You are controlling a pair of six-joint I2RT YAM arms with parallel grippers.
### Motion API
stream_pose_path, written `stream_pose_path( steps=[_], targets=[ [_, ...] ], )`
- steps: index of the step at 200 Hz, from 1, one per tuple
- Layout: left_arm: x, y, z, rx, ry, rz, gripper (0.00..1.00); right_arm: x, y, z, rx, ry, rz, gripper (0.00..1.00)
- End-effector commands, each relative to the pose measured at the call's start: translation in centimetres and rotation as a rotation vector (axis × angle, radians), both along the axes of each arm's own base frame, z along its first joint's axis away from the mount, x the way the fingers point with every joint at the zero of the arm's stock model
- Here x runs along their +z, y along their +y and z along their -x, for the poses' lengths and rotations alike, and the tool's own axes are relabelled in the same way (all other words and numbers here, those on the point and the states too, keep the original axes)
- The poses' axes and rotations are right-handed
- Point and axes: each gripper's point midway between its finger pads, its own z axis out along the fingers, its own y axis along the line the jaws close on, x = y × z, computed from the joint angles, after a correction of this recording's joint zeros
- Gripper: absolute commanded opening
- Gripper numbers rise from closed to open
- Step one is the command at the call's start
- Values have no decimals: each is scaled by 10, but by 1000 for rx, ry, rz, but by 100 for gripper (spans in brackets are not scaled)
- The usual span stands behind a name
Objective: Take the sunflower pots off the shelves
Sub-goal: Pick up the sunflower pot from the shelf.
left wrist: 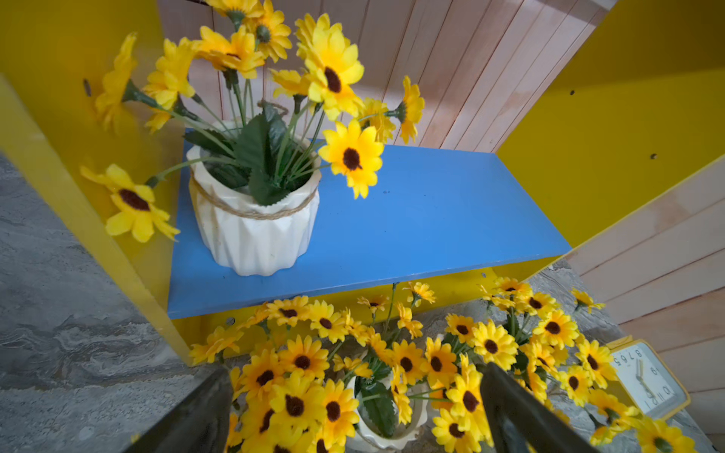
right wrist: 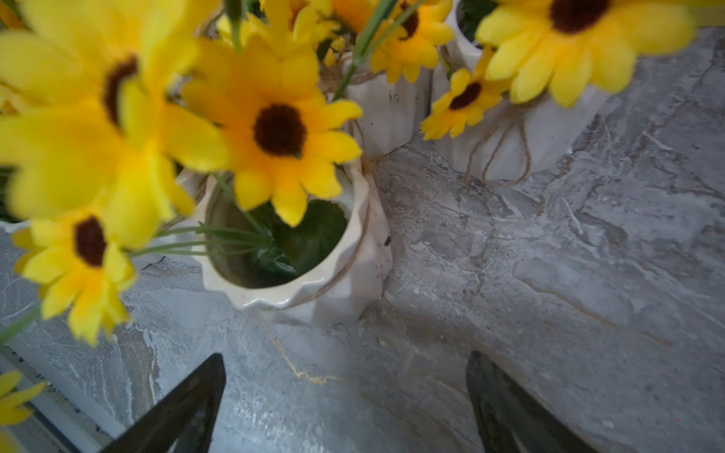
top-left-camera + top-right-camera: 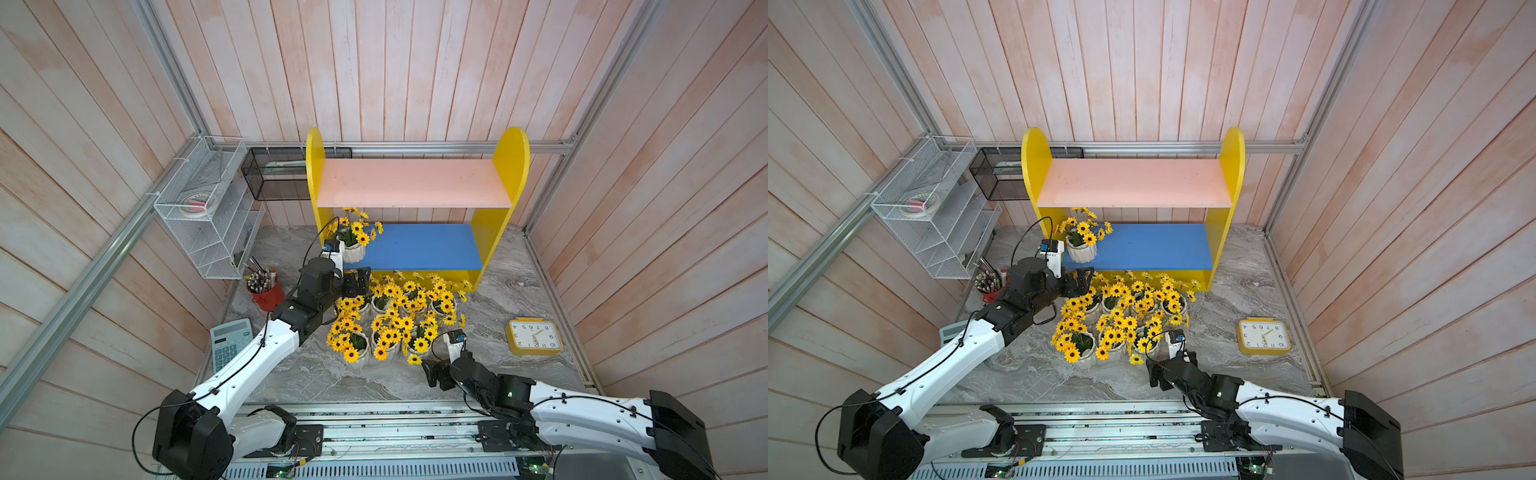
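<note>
Nearing completion. Shelves (image 3: 509,166): pink upper board (image 3: 411,183) bare; blue lower board (image 3: 424,247) carries one sunflower pot (image 3: 353,251) at left end. Other pots (image 3: 390,320) clustered on table (image 3: 519,270) in front of shelves. Left gripper (image 3: 357,282) open, empty, near shelf pot, not touching. Right gripper (image 3: 434,374) open, empty, beside cluster. Outstanding: one pot.

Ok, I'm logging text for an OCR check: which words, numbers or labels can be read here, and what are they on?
"1" to "12": hour numerals on the yellow clock, upside down in both top views.
Calculator keys: too small to read.
Blue sticker on the left arm's camera: too small to read.
No other text is legible.
</note>
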Motion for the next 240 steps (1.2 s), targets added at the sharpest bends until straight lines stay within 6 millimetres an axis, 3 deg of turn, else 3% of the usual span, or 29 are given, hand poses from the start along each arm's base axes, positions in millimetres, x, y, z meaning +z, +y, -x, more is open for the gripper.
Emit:
stream_pose_path(
  steps=[1,43,78,123,240],
  targets=[
    [5,6,-11,48,-22,-37,99,-2,-21,2,-79,43,61,96],
    [-7,4,-31,79,9,-95,100,12,-38,4,-121,65,127,96],
    [-15,2,-46,90,16,-136,100,40,-38,-1,-159,39,44,96],
    [-27,14,-69,219,35,-173,100,65,-47,-12,-195,-24,7,96],
    [-37,13,-104,197,-62,-179,100,90,-60,-14,-218,-97,-20,98]
  ],
)
